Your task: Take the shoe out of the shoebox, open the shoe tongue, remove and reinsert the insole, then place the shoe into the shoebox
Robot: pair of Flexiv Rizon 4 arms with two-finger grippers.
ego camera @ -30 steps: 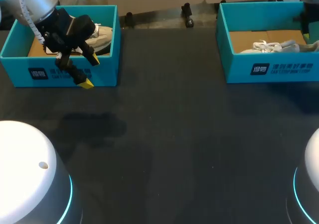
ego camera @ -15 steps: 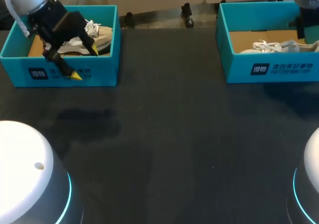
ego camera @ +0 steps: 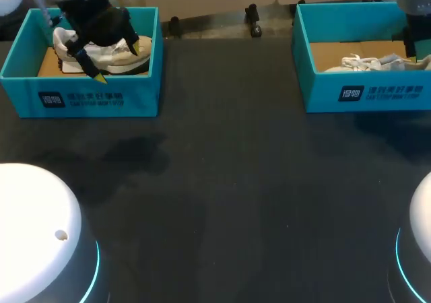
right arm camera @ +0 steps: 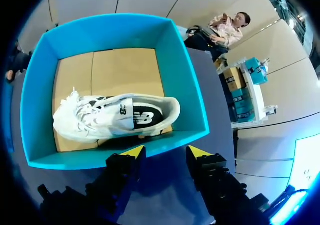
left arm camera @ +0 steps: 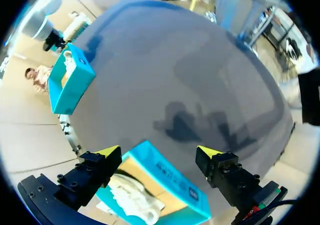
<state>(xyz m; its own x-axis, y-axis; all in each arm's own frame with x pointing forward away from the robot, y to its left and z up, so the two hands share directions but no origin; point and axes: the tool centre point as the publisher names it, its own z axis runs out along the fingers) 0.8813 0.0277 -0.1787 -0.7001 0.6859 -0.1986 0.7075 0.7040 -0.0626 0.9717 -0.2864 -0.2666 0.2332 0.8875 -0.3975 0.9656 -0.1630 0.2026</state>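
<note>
The left claw (ego camera: 118, 62), spread, hovers over the shoe (ego camera: 131, 55) in its shoebox (ego camera: 81, 99); it should descend straight, straddling the shoe.

The left gripper (ego camera: 118, 63) is black with bright yellow tips. The shoebox (ego camera: 145, 91) under it is turquoise inside and out, with a brown cardboard floor and dark and white print on one wall. The cream shoe (ego camera: 124, 52) in it has white laces and a dark sole. Just ahead of the right gripper (right arm camera: 166, 151), also black and yellow-tipped, a second shoebox (right arm camera: 182, 85) of the same turquoise holds a white shoe (right arm camera: 110, 117) with a black side patch. The table (ego camera: 236, 182) is dark grey.
</note>
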